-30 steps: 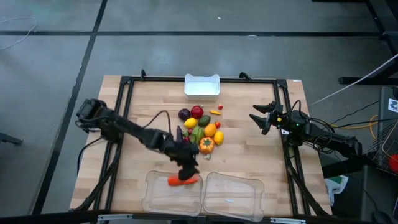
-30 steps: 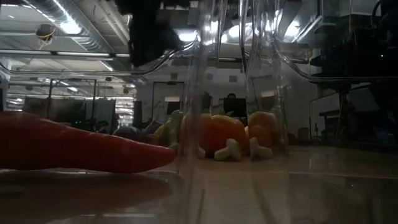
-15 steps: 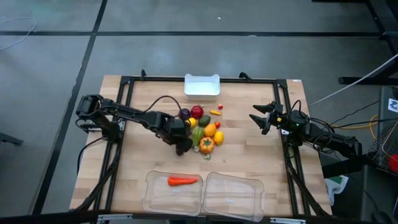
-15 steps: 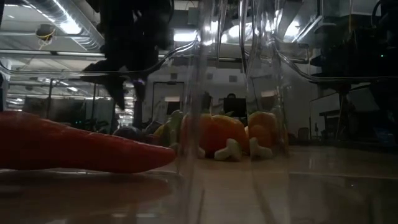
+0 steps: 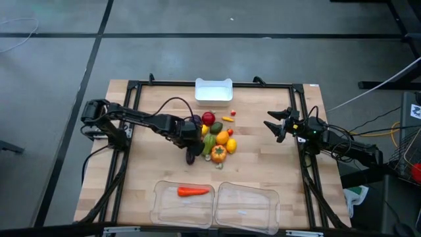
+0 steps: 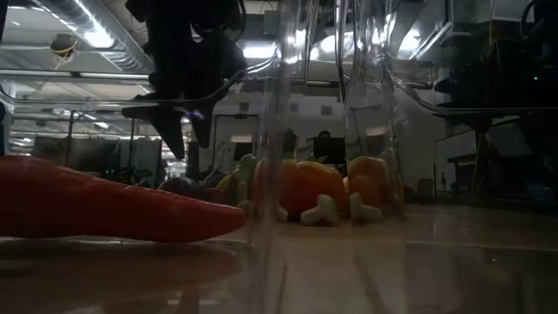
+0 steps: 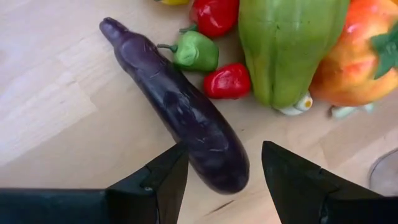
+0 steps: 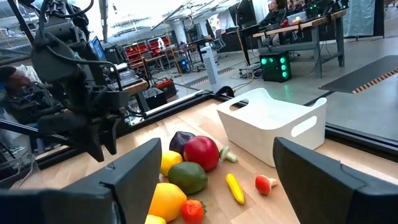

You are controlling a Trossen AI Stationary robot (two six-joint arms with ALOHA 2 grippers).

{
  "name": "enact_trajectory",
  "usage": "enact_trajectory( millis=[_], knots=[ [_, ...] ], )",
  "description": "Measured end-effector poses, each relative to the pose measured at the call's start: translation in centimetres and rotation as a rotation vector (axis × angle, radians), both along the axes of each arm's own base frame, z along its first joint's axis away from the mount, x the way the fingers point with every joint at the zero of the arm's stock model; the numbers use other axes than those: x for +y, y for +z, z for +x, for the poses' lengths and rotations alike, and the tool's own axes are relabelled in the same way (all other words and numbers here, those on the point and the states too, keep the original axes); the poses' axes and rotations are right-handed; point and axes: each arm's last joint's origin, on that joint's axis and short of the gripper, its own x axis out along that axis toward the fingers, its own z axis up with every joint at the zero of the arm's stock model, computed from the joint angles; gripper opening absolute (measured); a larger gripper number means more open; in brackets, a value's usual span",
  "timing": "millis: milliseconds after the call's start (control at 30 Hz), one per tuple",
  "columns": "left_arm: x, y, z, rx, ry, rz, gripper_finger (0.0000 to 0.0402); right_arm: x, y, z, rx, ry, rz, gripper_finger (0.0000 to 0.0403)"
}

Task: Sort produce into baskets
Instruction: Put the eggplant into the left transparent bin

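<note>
The produce lies in a pile [image 5: 216, 137] at mid-table: a red apple [image 8: 201, 152], lemons, green and orange peppers [image 7: 354, 56], and small red pieces. A purple eggplant [image 7: 180, 106] lies flat on the wood at the pile's left side. My left gripper [image 7: 224, 148] points down over the eggplant's thick end, open, one finger on each side of it and apart from it. An orange carrot [image 5: 193, 191] lies in the left clear basket [image 5: 159, 197]. My right gripper [image 5: 275, 125] waits open at the table's right side.
A second clear basket [image 5: 263, 197] stands beside the first at the near edge. A white bin [image 5: 214, 91] stands at the far edge behind the pile. A black frame [image 5: 135, 92] runs round the table. Bare wood lies left and right of the pile.
My left gripper has left the spot above the carrot in the left clear basket and gone toward the far edge to the pile. It has tipped to point more steeply down, rolled, and come down over the eggplant's thick end. The carrot has stayed where it lay.
</note>
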Motion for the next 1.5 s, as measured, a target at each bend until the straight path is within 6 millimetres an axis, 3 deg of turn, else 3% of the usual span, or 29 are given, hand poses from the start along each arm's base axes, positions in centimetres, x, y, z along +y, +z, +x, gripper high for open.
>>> enact_trajectory(
  millis=[367, 667, 933, 1167, 1500],
  knots=[
    [1.2, -2.4, 0.8, 0.079, 0.088, -0.005, 0.0198, 0.0, 0.0, 0.0, -0.003, 0.003, -0.001, 0.0305],
    [2.7, -3.3, 0.9, 0.110, 0.147, -0.009, 0.0198, 0.0, 0.0, 0.0, -0.003, 0.007, -0.001, 0.0305],
    [2.8, -5.5, 1.3, 0.184, 0.157, -0.013, 0.0198, 0.0, 0.0, 0.0, -0.003, 0.007, -0.001, 0.0305],
    [2.8, -5.6, 1.2, 0.199, 0.115, -0.013, 0.0197, 0.0, 0.0, 0.0, -0.003, 0.006, -0.001, 0.0305],
    [2.7, -5.6, 1.2, 0.198, -0.013, -0.008, 0.0120, 0.0, 0.0, 0.0, -0.003, 0.006, -0.001, 0.0305]
  ],
)
